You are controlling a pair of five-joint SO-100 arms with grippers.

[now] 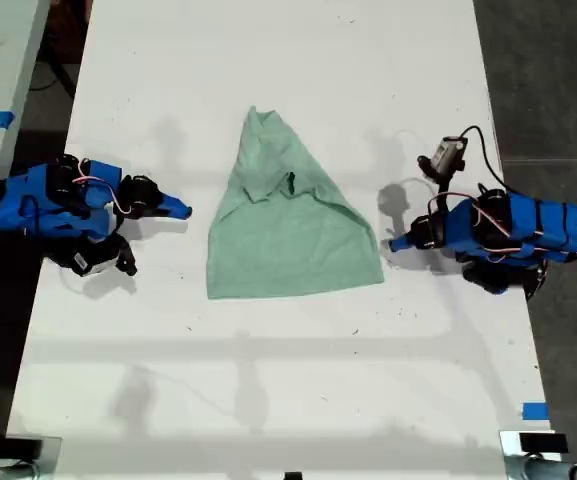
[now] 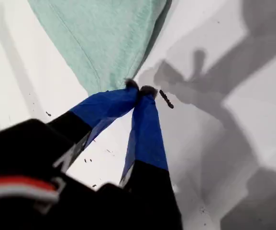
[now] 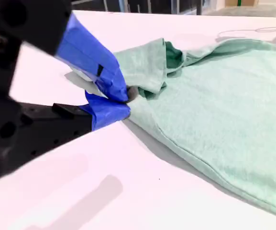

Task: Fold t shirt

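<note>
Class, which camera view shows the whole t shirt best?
The exterior view: the whole t shirt shows, partly folded, between both arms. The first wrist view shows one corner at the fingers; the second wrist view shows a close, cropped stretch.

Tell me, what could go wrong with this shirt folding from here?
My first pincer is shut right at a corner of the shirt; whether it holds cloth is unclear, so a pull may slip off.
My second pincer sits beside a folded-over flap and could drag it open.
The shirt lies crooked, so later folds may come out uneven.
</note>
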